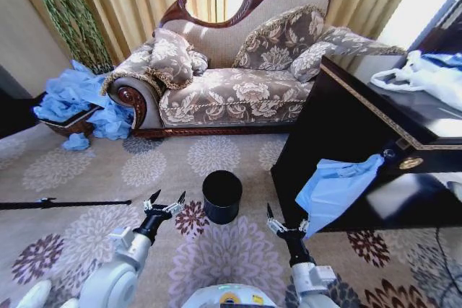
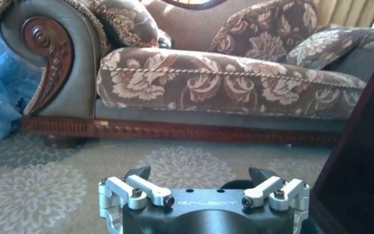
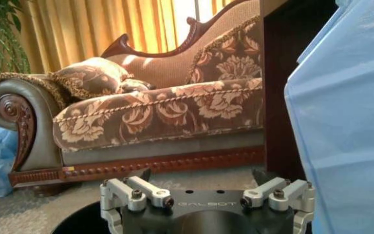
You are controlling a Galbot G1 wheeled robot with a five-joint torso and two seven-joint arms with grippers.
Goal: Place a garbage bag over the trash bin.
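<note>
The small round black trash bin [image 1: 221,196] stands upright on the patterned floral carpet [image 1: 216,156], its mouth bare, in front of the robot and between its two arms. The left hand [image 1: 165,198] hovers just left of the bin, close to its rim but apart from it, with its two dark fingers spread wide and nothing between them; the left wrist view shows the same hand [image 2: 202,173] gaping over the carpet. The right hand [image 1: 286,216] sits low to the right of the bin, fingers likewise open and empty, and in the right wrist view this hand [image 3: 202,176] has the bin's dark rim [image 3: 86,220] just below it. The thin light-blue translucent garbage bag [image 1: 333,189] hangs limp from the front edge of the dark glossy worktop [image 1: 361,106] on the right, its lower end close beside the right hand without touching it. Behind stands a floral upholstered sofa [image 1: 238,91] with carved wooden trim.
</note>
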